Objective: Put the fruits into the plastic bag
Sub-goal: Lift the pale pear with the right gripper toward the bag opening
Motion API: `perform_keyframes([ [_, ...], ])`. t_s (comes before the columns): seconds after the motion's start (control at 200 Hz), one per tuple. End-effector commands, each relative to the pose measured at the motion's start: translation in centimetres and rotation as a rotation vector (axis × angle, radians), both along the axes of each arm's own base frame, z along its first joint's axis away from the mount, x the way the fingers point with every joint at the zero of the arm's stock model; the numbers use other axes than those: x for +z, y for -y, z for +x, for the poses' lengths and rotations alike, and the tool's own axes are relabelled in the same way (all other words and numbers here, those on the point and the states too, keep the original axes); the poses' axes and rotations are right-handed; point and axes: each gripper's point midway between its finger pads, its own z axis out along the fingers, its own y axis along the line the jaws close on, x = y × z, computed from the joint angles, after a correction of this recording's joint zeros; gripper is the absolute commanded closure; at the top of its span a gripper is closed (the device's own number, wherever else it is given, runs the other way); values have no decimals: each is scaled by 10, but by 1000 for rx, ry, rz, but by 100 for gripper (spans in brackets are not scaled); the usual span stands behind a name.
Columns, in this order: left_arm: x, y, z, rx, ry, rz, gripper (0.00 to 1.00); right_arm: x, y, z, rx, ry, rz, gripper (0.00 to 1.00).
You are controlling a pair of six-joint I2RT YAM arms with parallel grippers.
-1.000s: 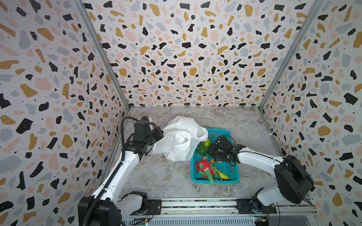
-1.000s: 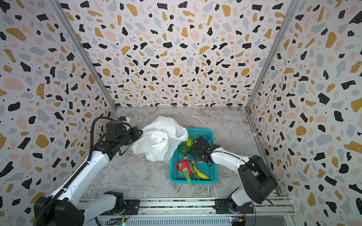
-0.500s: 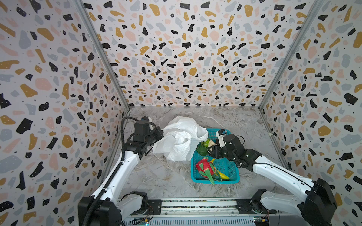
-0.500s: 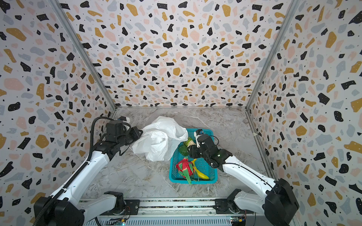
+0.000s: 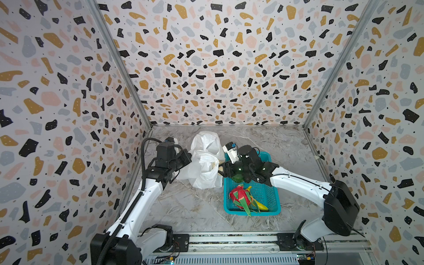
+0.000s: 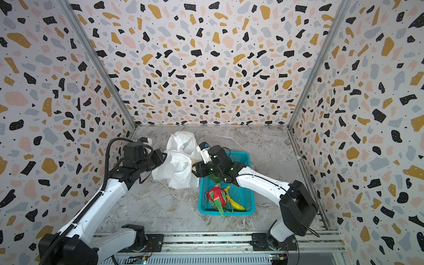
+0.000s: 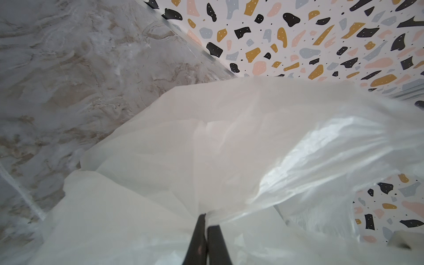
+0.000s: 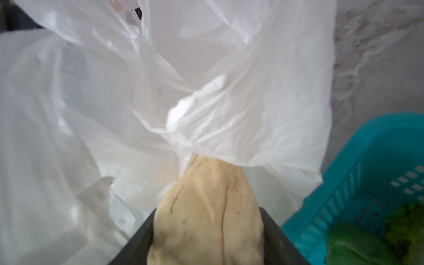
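The white plastic bag [image 5: 204, 165] [image 6: 179, 165] stands crumpled left of the basket. My left gripper [image 5: 189, 158] [image 7: 207, 221] is shut on a bunched fold of the plastic bag [image 7: 229, 149]. My right gripper [image 5: 222, 171] [image 8: 207, 210] is shut on a pale brownish fruit [image 8: 206, 188], whose tip sits under the bag's loose edge [image 8: 229, 137]. In the basket lie a red-pink dragon fruit [image 5: 238, 198] [image 6: 215, 197], a yellow banana [image 5: 260, 205] [image 6: 236, 204] and a green fruit [image 5: 237, 177] [image 8: 367, 241], the last partly hidden under the right wrist.
The teal perforated basket [image 5: 252, 211] [image 6: 227, 212] [image 8: 367, 160] sits on the marble floor right of the bag. Speckled walls close in on the left, back and right. The arms' rail runs along the front edge.
My right gripper has lifted out of the basket and moved left to the bag's edge with the pale fruit. The left gripper has stayed put, but the bag's right side has shifted left off the basket.
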Motion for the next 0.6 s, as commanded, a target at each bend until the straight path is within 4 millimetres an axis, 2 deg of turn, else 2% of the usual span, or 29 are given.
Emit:
perform_keyframes([
  [0.0, 10, 3, -1, -13, 38, -32, 100, 28, -21, 18, 8, 60, 53, 52],
  [0.07, 11, 5, -3, -17, 39, -38, 100, 28, -35, 27, 16, 53, 56, 51],
  [0.185, 12, 5, -4, -20, 39, -46, 100, 27, -57, 29, 57, 39, 68, 50],
  [0.275, 15, 8, -5, -33, 50, -54, 100, 27, -64, 29, 66, 38, 68, 50],
  [0.421, 32, 20, -7, -97, 101, -88, 100, 35, -52, 34, 20, 59, 77, 51],
  [0.596, 76, 64, -19, -285, 214, -205, 100, 63, -24, 36, -29, 97, 129, 52],
])
